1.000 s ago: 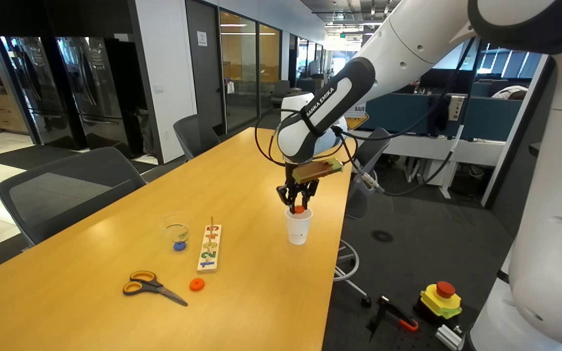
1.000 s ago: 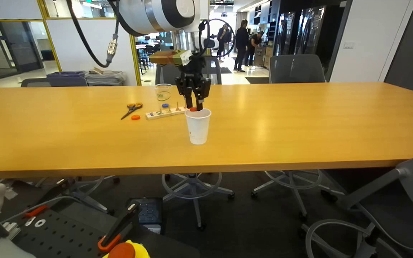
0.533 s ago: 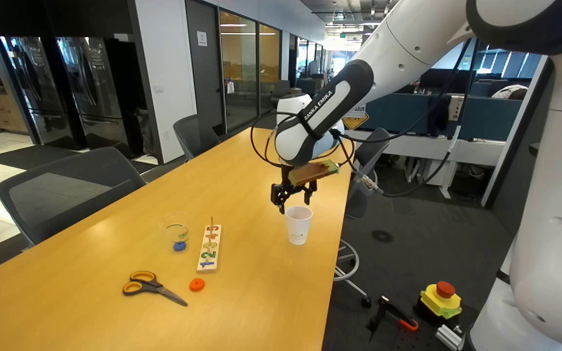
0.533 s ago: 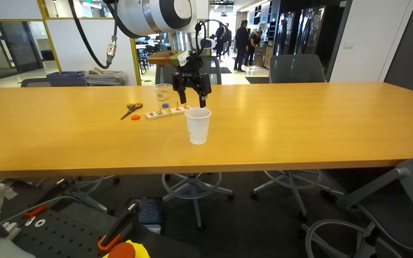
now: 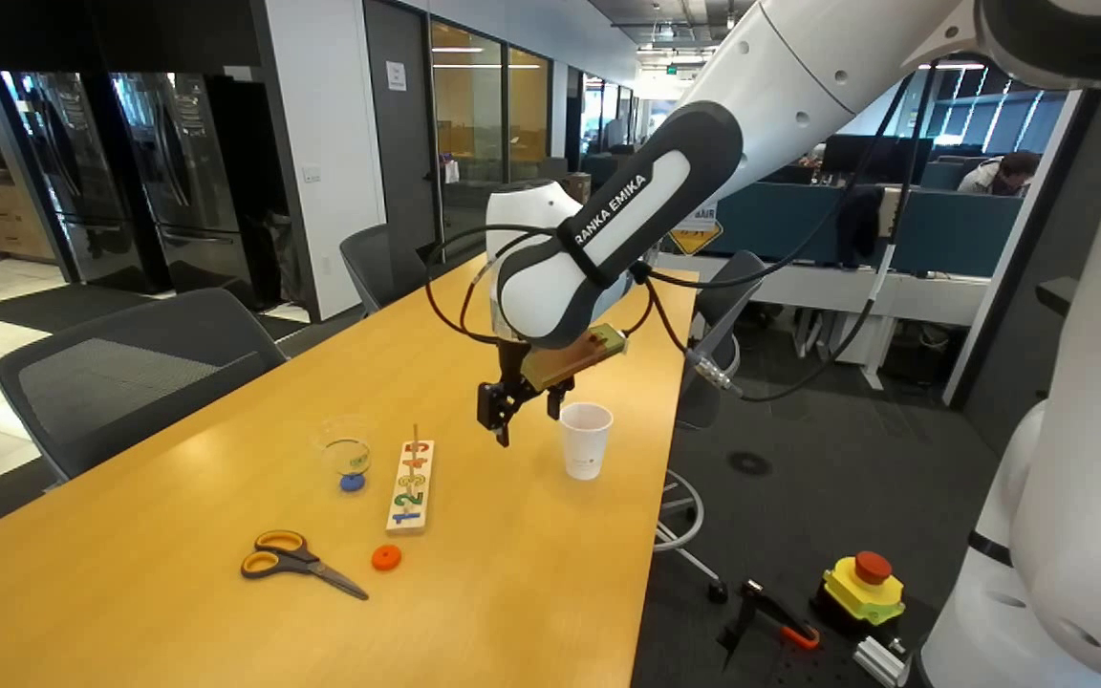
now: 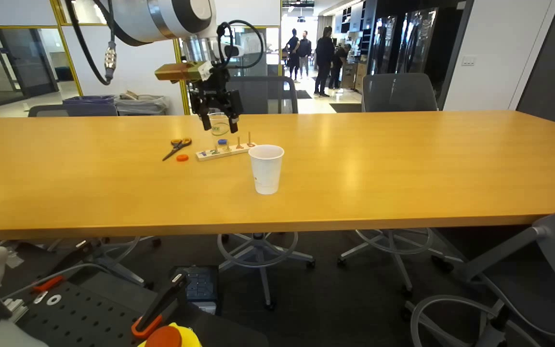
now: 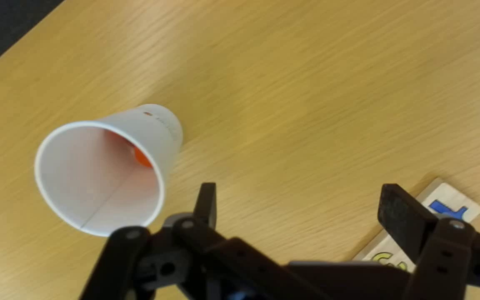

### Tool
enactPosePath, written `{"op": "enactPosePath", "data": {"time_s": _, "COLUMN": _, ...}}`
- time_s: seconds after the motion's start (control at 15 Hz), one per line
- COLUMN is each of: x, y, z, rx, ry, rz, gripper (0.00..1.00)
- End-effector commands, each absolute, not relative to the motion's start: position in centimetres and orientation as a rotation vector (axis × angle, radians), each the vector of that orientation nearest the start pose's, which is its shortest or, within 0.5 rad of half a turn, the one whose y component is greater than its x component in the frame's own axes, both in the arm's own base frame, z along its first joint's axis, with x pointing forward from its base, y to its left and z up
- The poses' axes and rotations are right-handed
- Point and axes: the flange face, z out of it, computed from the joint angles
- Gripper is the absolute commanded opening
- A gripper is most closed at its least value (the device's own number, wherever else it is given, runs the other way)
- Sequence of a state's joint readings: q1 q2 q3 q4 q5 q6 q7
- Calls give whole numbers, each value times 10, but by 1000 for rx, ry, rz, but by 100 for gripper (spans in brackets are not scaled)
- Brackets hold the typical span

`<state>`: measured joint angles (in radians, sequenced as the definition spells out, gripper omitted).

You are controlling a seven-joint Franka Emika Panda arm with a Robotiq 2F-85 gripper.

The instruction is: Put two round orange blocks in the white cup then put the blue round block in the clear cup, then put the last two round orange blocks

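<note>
Our hand [image 7: 298,193] is wide over the desk [image 5: 512,602], near the white cup [image 7: 156,133]. We see a round orange block [image 7: 142,158] in it; second orange block [image 5: 386,558] near the scissors [image 5: 313,566], blue round block [image 5: 352,483] by the clear cup [image 5: 348,449].

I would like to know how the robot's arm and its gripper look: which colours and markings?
The arm is white, smooth and rounded, with black sections; white letters readable as "RANKA EMIKA" mark one. Black cables run along it, one having a silvery connector. The gripper is black and angular, with two blocky jaws; a brown-and-green block is attached near it.
</note>
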<state>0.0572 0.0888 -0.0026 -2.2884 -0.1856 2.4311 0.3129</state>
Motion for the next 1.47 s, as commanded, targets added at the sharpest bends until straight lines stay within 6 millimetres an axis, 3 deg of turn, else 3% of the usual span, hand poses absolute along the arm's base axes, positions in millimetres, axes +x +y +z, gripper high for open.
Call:
{"op": "enactPosePath", "data": {"time_s": 0.0, "x": 518, "y": 70, "z": 317, "rx": -3213, "ry": 204, "rz": -100, "gripper": 100}}
{"op": "enactPosePath", "data": {"time_s": 0.4, "x": 528, "y": 121, "z": 293, "rx": -3134, "ry": 582, "rz": -53, "gripper": 100}}
{"op": "enactPosePath", "data": {"time_s": 0.8, "x": 555, "y": 160, "z": 267, "rx": -2973, "ry": 1065, "rz": -29, "gripper": 100}}
{"op": "enactPosePath", "data": {"time_s": 1.2, "x": 579, "y": 193, "z": 240, "rx": -2825, "ry": 1315, "rz": 36, "gripper": 100}}
{"op": "enactPosePath", "data": {"time_s": 1.4, "x": 588, "y": 199, "z": 232, "rx": -2750, "ry": 1360, "rz": 43, "gripper": 100}}
